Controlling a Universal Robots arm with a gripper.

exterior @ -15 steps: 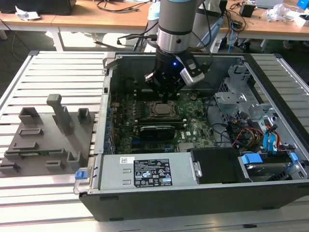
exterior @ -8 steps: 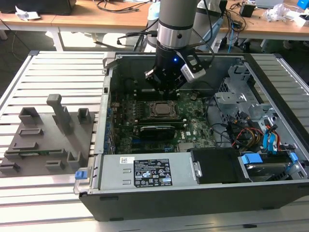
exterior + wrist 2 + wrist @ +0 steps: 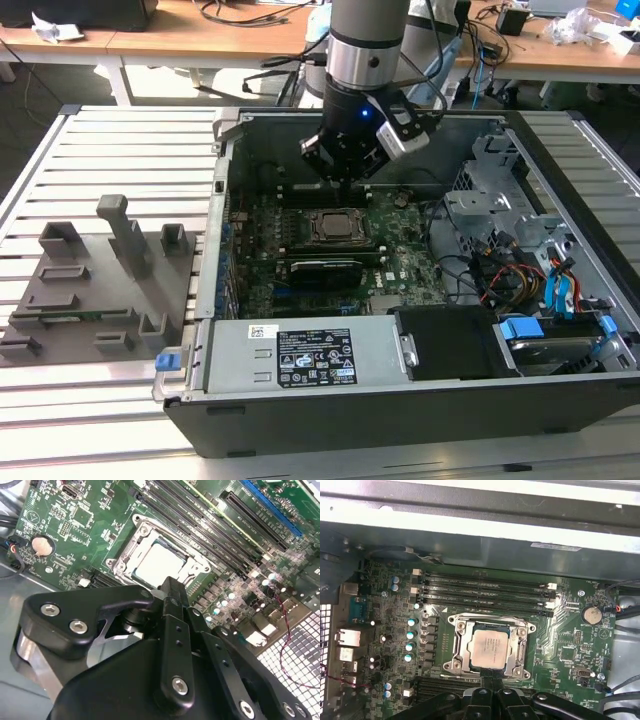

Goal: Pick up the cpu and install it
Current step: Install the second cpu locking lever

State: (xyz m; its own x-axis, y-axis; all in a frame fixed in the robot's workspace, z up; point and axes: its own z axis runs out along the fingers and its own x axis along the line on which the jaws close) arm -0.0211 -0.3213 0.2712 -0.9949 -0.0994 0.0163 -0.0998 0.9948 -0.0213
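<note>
The cpu point(image 3: 335, 226) lies flat inside the metal socket frame on the green motherboard point(image 3: 395, 262), silvery top plate facing up. Both wrist views show it seated in the socket, cpu point(image 3: 159, 562) and cpu point(image 3: 490, 647). My gripper point(image 3: 345, 180) hangs just above the motherboard, beside the socket on its far side in the exterior view. Its black fingers point(image 3: 172, 592) are pressed together with nothing between them, and the gripper point(image 3: 493, 679) tip sits at the socket's edge, apart from the chip.
The open computer case point(image 3: 300, 405) holds memory slots point(image 3: 485, 592), a power supply point(image 3: 300, 360), a drive cage point(image 3: 490, 190) and loose cables point(image 3: 520, 280) at the exterior view's right. Grey plastic tray blocks point(image 3: 90, 280) stand outside the case on the slatted table at the left.
</note>
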